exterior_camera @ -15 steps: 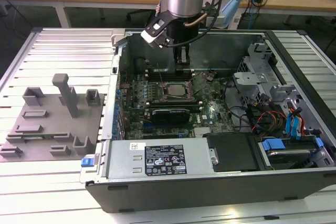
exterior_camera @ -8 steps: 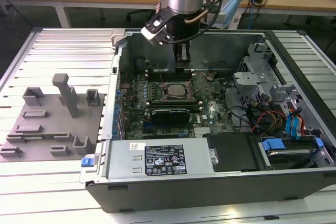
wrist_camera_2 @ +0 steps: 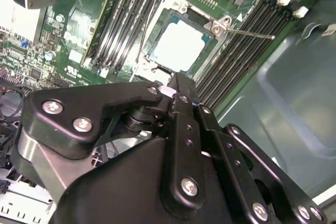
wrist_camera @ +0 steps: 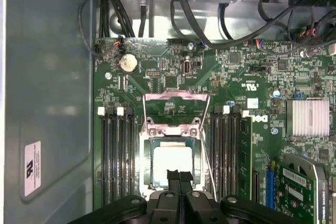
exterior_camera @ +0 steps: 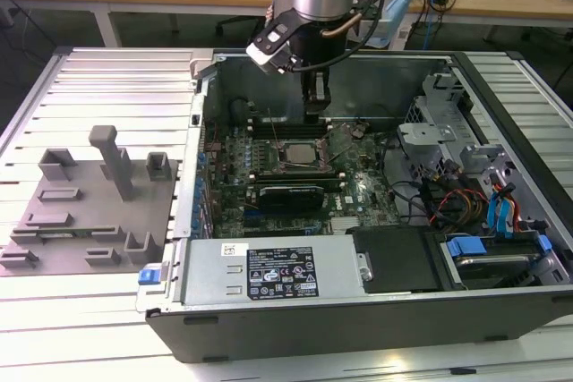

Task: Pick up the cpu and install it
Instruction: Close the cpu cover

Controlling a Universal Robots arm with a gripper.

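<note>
Slatted tabletop (exterior_camera: 89, 310), open computer case (exterior_camera: 376, 333). cpu (wrist_camera: 172, 163) lies inside socket frame (wrist_camera: 146, 161). Tool (wrist_camera: 178, 174) pressed together, pinching nothing, just above frame edge. Risk, likely: tool dips, knocks cpu askew, bends pins.

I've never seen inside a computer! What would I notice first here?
The robot's black gripper, shut, hangs over a pale square cpu lying in the open socket in the middle of the green motherboard. All of it sits inside an open computer case.
</note>
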